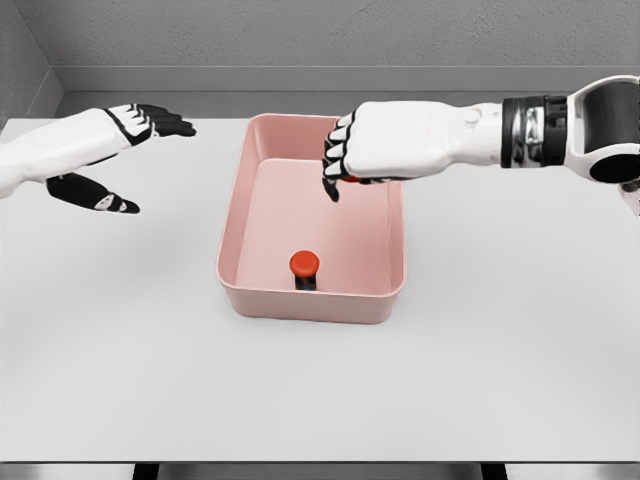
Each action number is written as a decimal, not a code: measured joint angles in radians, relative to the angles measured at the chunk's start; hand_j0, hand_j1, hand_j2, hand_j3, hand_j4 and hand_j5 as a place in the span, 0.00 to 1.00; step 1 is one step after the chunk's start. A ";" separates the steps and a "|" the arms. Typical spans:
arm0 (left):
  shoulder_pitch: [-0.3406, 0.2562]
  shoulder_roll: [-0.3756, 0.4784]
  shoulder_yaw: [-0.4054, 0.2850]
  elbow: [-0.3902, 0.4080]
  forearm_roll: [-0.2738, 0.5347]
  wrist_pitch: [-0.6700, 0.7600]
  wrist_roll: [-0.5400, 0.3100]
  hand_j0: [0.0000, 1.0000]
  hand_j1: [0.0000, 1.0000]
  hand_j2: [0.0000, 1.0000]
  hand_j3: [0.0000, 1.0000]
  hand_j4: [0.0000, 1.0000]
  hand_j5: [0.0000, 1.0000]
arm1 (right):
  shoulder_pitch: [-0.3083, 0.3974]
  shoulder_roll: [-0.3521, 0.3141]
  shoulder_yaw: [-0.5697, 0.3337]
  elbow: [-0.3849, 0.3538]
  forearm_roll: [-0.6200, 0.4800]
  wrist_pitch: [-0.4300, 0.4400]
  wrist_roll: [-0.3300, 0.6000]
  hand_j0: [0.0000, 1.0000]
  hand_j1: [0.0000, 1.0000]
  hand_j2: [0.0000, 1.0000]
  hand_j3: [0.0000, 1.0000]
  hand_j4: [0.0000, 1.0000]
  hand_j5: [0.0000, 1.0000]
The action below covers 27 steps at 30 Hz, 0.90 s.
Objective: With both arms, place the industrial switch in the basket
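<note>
The switch (304,268) stands inside the basket (240,215), near its front wall: a red cap on a dark body, likely rigid and light (grip the body, not the cap). The right hand (355,155) hovers over the basket, fingers curled around something red; the left hand (110,165) is spread wide, well apart.

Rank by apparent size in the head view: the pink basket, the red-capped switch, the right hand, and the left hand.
1. Pink basket, clearly largest.
2. Right hand and left hand: they look about alike, and their poses differ, so I won't rank them.
3. Red-capped switch, smallest, sitting inside the basket near its front wall.
</note>
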 measured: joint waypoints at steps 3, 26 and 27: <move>0.002 0.002 0.002 0.001 0.003 0.000 0.000 1.00 1.00 1.00 1.00 1.00 1.00 | -0.002 0.017 0.001 0.000 0.000 0.000 0.001 0.47 0.47 0.47 0.47 0.47 0.47; 0.018 0.006 0.004 0.016 -0.004 0.000 -0.003 1.00 1.00 1.00 1.00 1.00 1.00 | 0.120 -0.123 -0.044 0.182 0.003 -0.001 -0.011 1.00 1.00 1.00 1.00 1.00 1.00; 0.018 0.007 0.004 0.017 -0.005 0.000 -0.003 1.00 1.00 1.00 1.00 1.00 1.00 | 0.135 -0.143 -0.066 0.196 0.002 0.000 -0.012 1.00 1.00 1.00 1.00 1.00 1.00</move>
